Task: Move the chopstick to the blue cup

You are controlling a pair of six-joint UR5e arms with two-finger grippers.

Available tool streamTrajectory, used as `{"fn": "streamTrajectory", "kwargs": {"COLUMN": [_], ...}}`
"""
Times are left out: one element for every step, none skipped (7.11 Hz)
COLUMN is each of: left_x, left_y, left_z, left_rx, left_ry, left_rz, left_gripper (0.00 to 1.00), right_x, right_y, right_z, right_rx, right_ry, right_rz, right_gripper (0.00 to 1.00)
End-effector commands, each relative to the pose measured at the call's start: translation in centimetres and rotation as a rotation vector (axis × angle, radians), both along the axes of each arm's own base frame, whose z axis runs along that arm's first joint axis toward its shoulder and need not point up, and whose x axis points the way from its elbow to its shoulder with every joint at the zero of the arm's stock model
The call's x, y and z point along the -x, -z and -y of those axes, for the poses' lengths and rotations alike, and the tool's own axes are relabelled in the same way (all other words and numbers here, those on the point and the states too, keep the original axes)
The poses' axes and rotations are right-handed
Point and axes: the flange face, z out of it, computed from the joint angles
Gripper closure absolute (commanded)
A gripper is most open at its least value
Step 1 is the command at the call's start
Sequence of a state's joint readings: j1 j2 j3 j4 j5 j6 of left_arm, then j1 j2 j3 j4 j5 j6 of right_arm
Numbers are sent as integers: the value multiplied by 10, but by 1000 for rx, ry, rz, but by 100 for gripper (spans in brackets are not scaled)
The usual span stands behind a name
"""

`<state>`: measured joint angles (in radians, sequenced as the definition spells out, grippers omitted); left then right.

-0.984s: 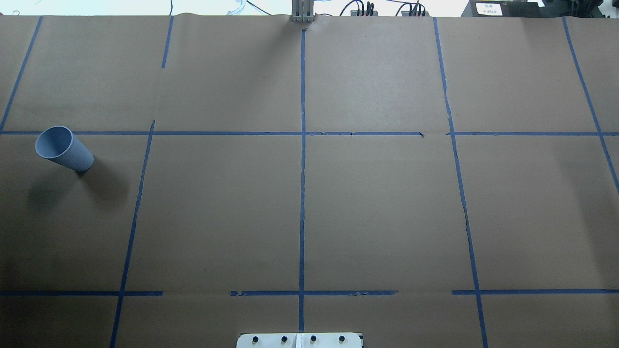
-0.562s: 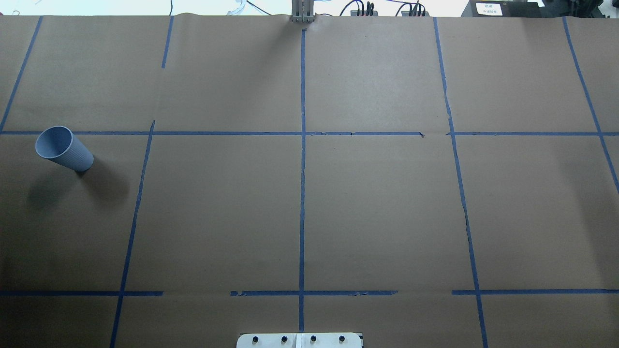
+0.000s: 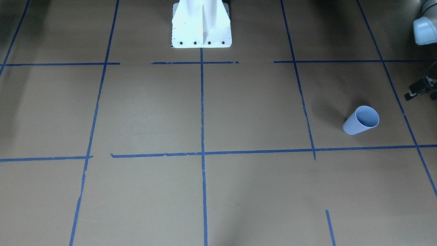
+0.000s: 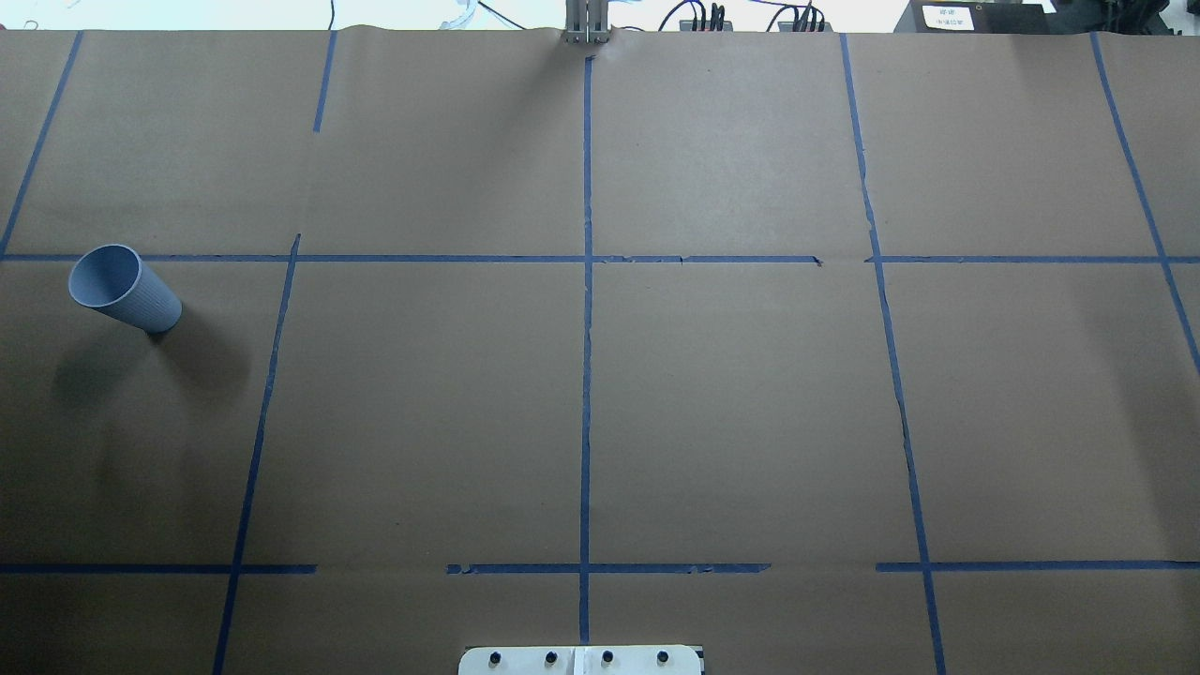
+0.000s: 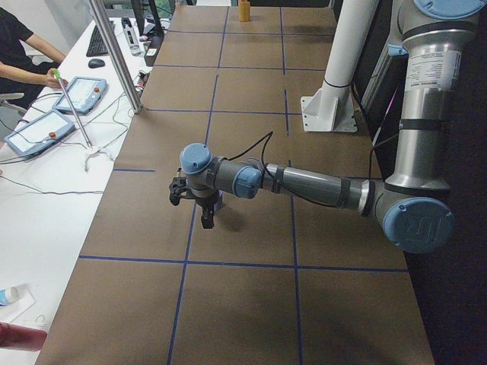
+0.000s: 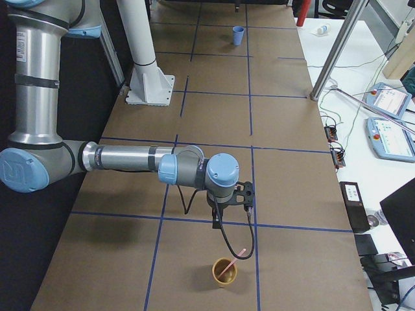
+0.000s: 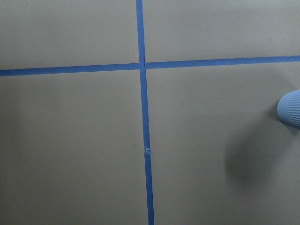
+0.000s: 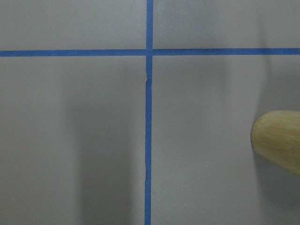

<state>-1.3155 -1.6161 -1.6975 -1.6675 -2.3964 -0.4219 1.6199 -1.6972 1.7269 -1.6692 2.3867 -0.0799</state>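
Note:
The blue cup [image 4: 122, 288] stands at the table's left; it also shows in the front view [image 3: 361, 120], far off in the right-side view [image 6: 238, 35], and at the left wrist view's right edge [image 7: 290, 110]. A pale pink chopstick [image 6: 234, 260] leans in a tan cup [image 6: 225, 272]. My right gripper [image 6: 230, 206] hovers just beyond the tan cup; it is open. My left gripper [image 5: 199, 207] hangs beside the blue cup, partly cut off at the front view's edge [image 3: 418, 90]; it is open.
The tan cup also shows at the right wrist view's right edge [image 8: 279, 140]. The white robot base [image 3: 201, 25] stands at the table's near middle. Blue tape lines [image 4: 586, 309] grid the brown table cover. An operator's desk with tablets [image 5: 46, 129] runs along the far side.

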Motion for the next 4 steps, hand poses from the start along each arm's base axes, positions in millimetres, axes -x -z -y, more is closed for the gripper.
{"fn": "streamTrajectory", "kwargs": {"left_x": [-62,-80,-104,-114], "left_y": [17,19,13,6], "left_z": [17,26,24,24], "left_rx": [65,77,87,88], "left_ry": [-13,-26,-67,-82], "left_rz": [-5,-4,2,5], "left_gripper": [0,0,0,0], "right_x": [0,1,1,2], "right_y": [1,2,5,8], "right_z": [1,2,6,9], "right_rx": [-3,-5,-11,-17], "right_ry": [0,2,2,3], "right_rz": [0,0,0,-1], "right_gripper": [0,0,0,0]}}
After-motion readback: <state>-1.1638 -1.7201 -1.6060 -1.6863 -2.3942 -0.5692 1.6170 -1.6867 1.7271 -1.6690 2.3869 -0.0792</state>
